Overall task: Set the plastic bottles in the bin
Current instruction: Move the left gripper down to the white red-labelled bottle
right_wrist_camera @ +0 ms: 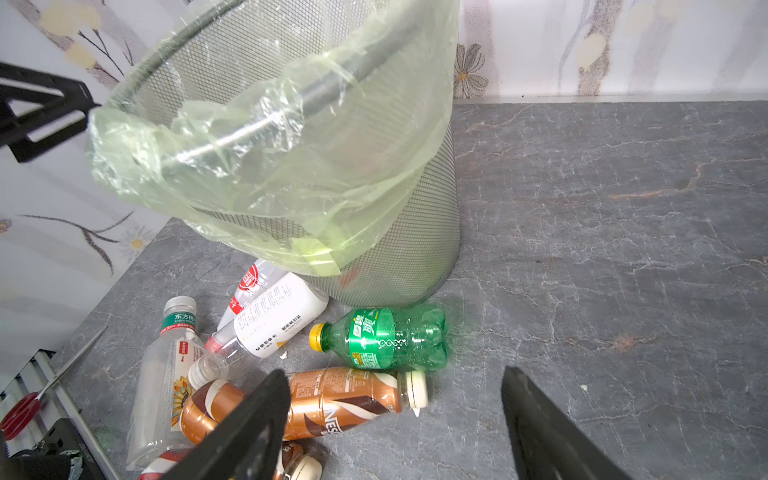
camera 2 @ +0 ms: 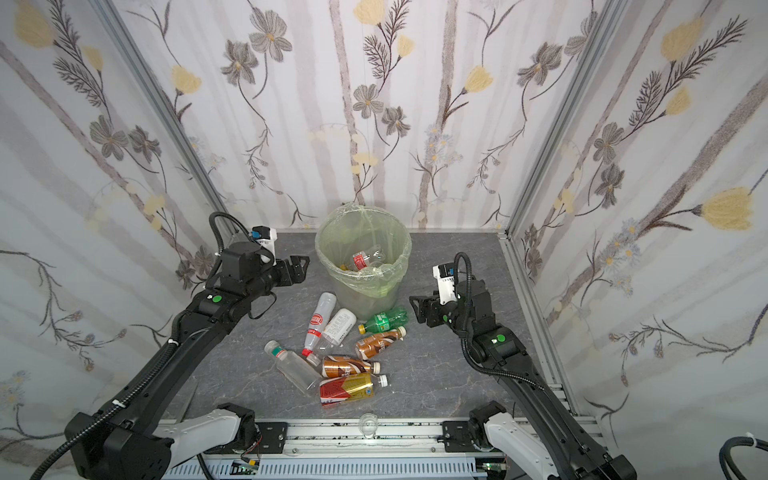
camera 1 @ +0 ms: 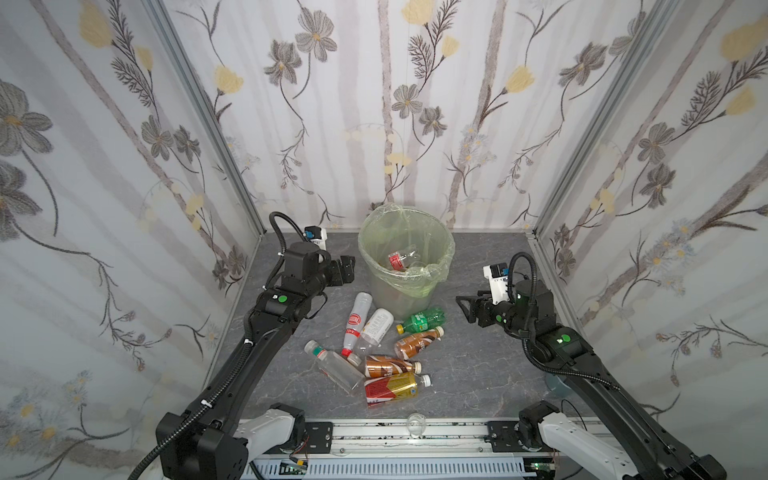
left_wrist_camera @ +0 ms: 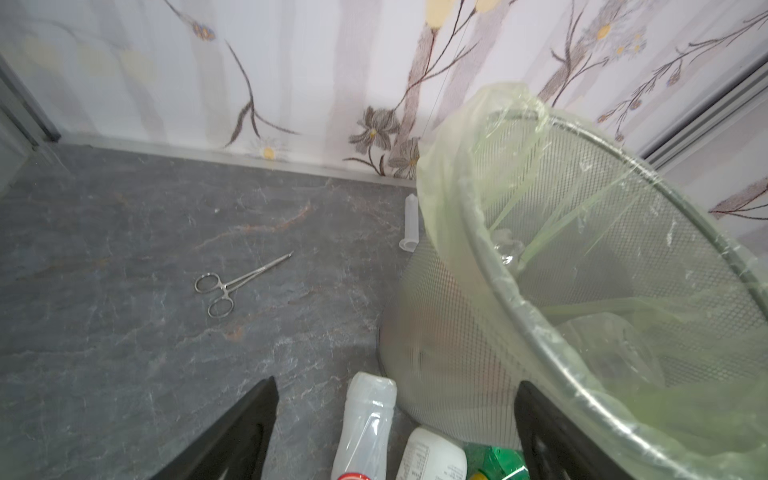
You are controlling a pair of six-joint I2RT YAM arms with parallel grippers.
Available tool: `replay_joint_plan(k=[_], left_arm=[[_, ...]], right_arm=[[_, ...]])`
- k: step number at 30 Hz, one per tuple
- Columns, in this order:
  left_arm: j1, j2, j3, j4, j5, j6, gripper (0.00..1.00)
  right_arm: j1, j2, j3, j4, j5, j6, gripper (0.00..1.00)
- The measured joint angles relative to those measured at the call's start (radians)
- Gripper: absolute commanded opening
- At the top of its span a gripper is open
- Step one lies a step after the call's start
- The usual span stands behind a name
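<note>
The bin, mesh with a pale green bag, stands at the back middle of the table. A clear red-labelled bottle lies inside it. Several plastic bottles lie in front of the bin: a clear one with a red-white label, a white-labelled one, a green one, two brown ones, a red-gold one and a clear one. My left gripper hangs open and empty just left of the bin's rim. At the bin's right my right gripper is open and empty, above the table near the green bottle.
Steel forceps and a clear tube lie on the table left of and behind the bin. A small glass cup sits at the front rail, and a grey-blue cup is under the right arm. Papered walls close three sides.
</note>
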Motion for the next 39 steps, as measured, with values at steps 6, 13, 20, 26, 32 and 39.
replay_joint_plan(k=[6, 13, 20, 26, 32, 39], left_arm=[[0.005, 0.000, -0.095, -0.070, 0.018, -0.040, 0.91], [0.010, 0.045, -0.127, -0.082, 0.078, -0.047, 0.89], [0.010, 0.101, -0.156, -0.085, 0.112, -0.046, 0.88], [0.005, 0.167, -0.177, -0.084, 0.117, -0.046, 0.87], [-0.009, 0.232, -0.181, -0.069, 0.112, -0.046, 0.79], [-0.055, 0.348, -0.181, -0.025, 0.104, -0.050, 0.77]], right_arm=[[0.000, 0.016, 0.003, -0.001, 0.000, -0.002, 0.81], [0.000, 0.023, 0.003, -0.001, 0.000, -0.004, 0.81], [0.000, 0.027, 0.003, 0.001, 0.000, -0.015, 0.82], [0.000, 0.029, 0.003, 0.002, -0.001, -0.018, 0.82], [0.000, 0.029, 0.003, 0.003, -0.011, -0.018, 0.83], [0.000, 0.022, -0.012, 0.006, -0.014, -0.018, 0.84]])
